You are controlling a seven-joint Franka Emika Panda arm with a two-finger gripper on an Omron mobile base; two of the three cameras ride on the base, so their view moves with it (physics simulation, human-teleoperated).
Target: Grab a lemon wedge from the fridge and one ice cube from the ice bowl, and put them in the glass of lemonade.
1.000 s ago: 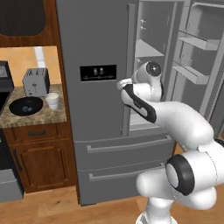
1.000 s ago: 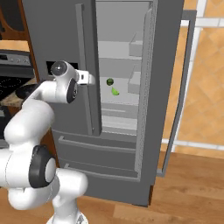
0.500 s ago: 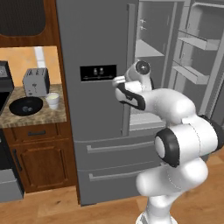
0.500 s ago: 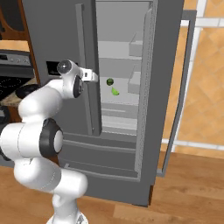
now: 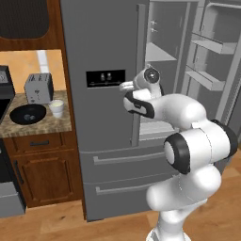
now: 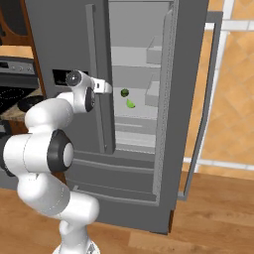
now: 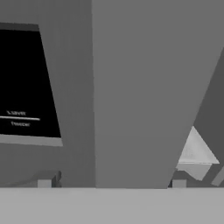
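Swung leftward, end effector (image 6: 106,88) nears fridge (image 6: 64,44) handle; jaw open and empty.

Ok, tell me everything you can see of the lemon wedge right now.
The lemon wedge is a small bright yellow-green piece lying on a pale shelf inside the open right side of the fridge. A darker green round fruit sits just above and behind it, close by; contact cannot be told. Nothing grips the wedge, and the gripper is outside the compartment, at the closed left door.

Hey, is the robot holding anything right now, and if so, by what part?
Nothing is held. The gripper faces the fridge's closed left door, its fingers apart and empty. The lemon wedge sits on a fridge shelf.
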